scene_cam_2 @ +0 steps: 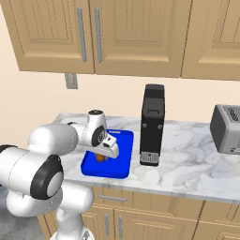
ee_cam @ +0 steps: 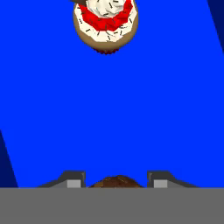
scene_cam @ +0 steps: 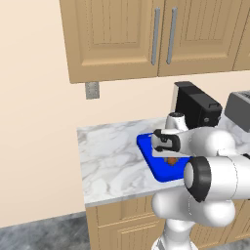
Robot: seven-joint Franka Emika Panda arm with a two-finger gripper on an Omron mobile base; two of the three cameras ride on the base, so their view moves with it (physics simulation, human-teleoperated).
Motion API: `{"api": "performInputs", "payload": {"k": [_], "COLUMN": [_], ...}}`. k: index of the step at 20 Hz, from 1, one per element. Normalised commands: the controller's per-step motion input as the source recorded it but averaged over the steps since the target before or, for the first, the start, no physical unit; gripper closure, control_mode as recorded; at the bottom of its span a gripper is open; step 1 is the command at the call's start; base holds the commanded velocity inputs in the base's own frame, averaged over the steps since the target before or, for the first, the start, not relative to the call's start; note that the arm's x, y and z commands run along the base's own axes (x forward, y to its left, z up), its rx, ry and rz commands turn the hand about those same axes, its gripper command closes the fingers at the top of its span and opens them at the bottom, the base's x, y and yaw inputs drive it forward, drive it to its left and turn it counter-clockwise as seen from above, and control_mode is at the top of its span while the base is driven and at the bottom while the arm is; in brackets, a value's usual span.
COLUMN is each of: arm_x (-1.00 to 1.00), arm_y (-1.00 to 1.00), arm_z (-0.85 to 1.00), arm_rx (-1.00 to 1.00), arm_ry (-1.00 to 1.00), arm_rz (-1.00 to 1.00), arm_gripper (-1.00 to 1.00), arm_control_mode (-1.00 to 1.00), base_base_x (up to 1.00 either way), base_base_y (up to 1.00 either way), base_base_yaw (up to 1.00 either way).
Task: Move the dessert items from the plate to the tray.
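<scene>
The bright blue tray (ee_cam: 112, 109) lies on the marble counter, seen also as the tray (scene_cam: 148, 149) and the tray (scene_cam_2: 120, 140) from the base. My gripper (ee_cam: 114, 180) hangs just above it, shut on the brown ball (ee_cam: 115, 180), whose top shows between the two finger tips. From the base, the ball (scene_cam: 171, 160) (scene_cam_2: 100, 158) sits under the hand, low over the tray. The red-and-white cupcake (ee_cam: 106, 22) rests on the tray beyond the fingers. The plate is out of view.
A tall black coffee machine (scene_cam_2: 152, 124) (scene_cam: 196, 108) stands just right of the tray. Further right is a grey toaster (scene_cam_2: 227, 129). Bare marble counter (scene_cam: 108, 156) stretches left of the tray to the wall. Wooden cabinets hang overhead.
</scene>
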Motion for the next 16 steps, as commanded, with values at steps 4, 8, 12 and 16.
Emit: {"api": "performInputs", "payload": {"k": [4,8,12,16], "arm_x": [0.21,0.11,0.00,0.00], "arm_y": [0.00,0.00,0.00,0.00], "arm_z": [-0.40,-0.34,-0.27,-0.21], "arm_rx": [0.00,0.00,0.00,0.00], "arm_ry": [0.01,0.00,0.00,0.00], "arm_rz": [0.00,0.00,0.00,0.00], "arm_gripper": [1.00,1.00,1.00,-1.00], "arm_control_mode": [-1.00,-1.00,-1.00,-1.00], "base_base_x": [0.00,0.00,0.00,0.00], "base_base_y": [0.00,0.00,0.00,0.00], "base_base_yaw": [0.00,0.00,0.00,0.00]}}
